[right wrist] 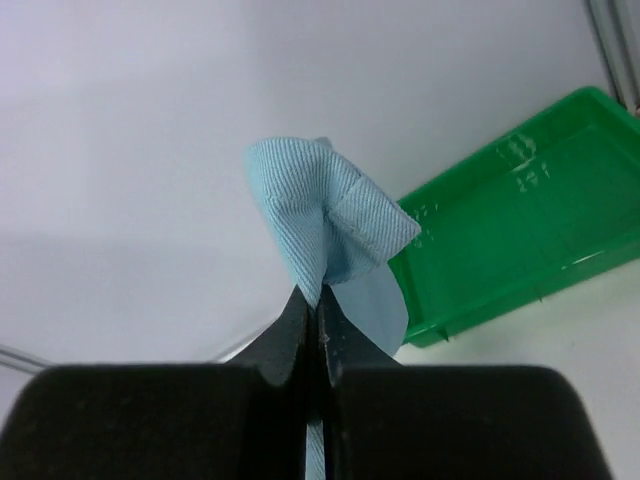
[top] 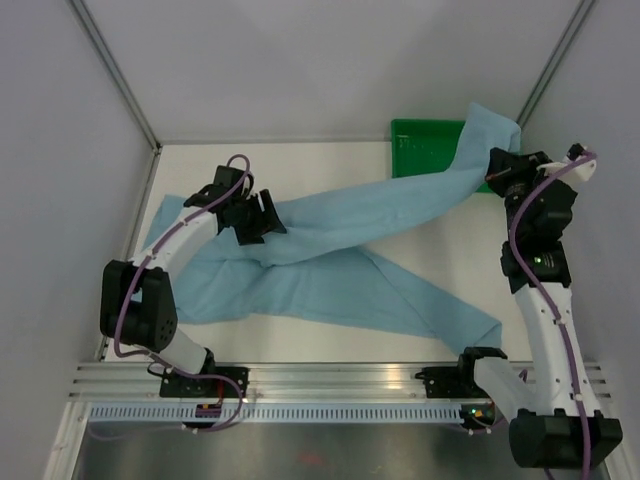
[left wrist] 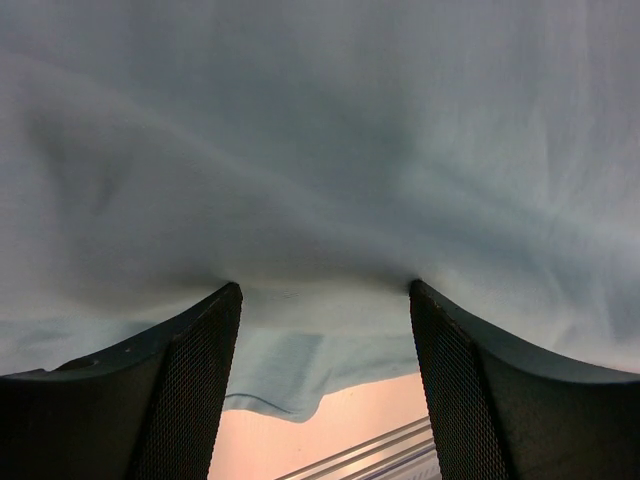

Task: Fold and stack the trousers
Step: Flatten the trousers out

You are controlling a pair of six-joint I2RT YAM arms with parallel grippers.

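No readable text anywhere (no labels either)

This is a robotics lab test cell, not a home or a shop. Plain pale wall panels (top: pixel 330 60) box in a bare white surface (top: pixel 330 165), joined at the corners by slim metal posts (top: pixel 115 75). Two robot arms, the left arm (top: pixel 160 260) and the right arm (top: pixel 545 290), are bolted to an aluminium rail (top: pixel 340 378) along the near edge, with purple cables (top: pixel 237 158) running along them. The only everyday goods are blue trousers (top: pixel 330 290) and a green plastic tray (top: pixel 425 140).
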